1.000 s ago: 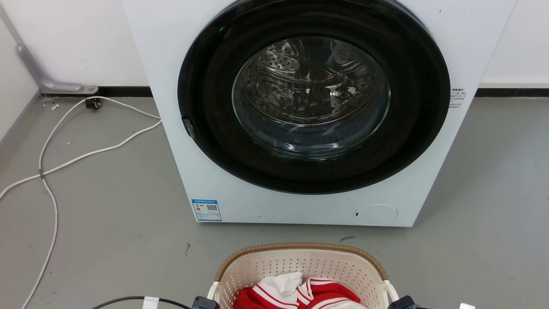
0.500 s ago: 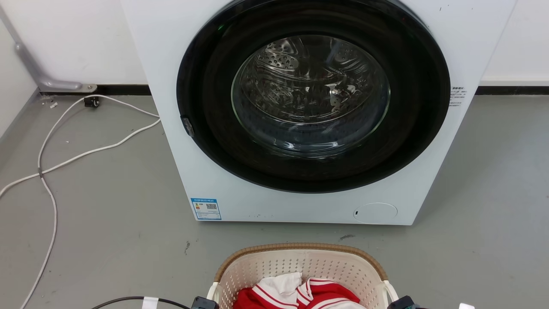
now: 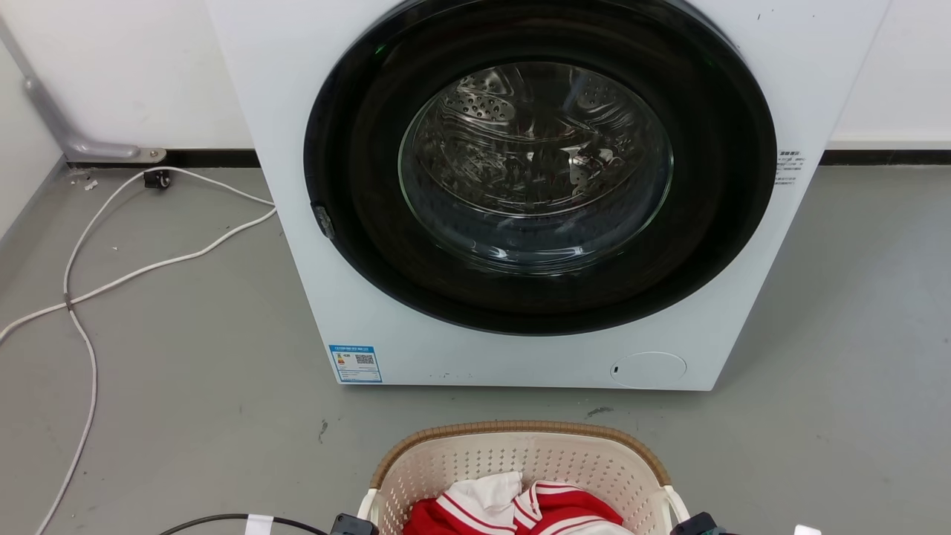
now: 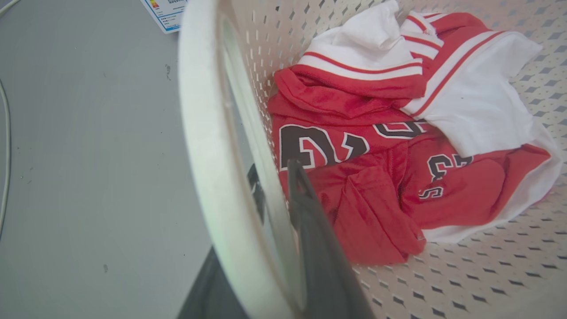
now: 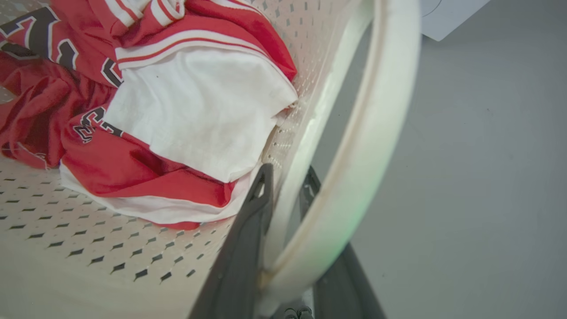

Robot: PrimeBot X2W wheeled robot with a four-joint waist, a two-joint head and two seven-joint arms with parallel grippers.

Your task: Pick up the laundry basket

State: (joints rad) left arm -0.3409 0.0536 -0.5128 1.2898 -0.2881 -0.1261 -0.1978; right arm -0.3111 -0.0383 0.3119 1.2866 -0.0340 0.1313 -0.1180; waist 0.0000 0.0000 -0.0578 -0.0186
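The laundry basket [image 3: 520,455] is on the grey floor [image 3: 186,386] directly in front of the washing machine [image 3: 290,111], with a bare strip of floor between them. Its brown woven-look rim [image 3: 520,427] curves toward the machine's round glass door [image 3: 535,163], which is shut. A crumpled red and white jersey [image 4: 354,146] with dark numbers lies in the bottom of the basket.

The left pincer [image 4: 273,168] straddles the basket's left side. One dark finger is inside against the perforated wall and the other is outside it, tucked under the white loop handle [image 4: 199,110]. The two fingers are pressed close with the wall pinched between them. The right pincer [image 5: 288,170] grips the opposite side the same way. It has one finger inside beside the jersey's white panel and the other outside beneath the right loop handle [image 5: 381,110].

A white cable [image 3: 148,266] snakes across the floor toward the left wall, well apart from the basket.
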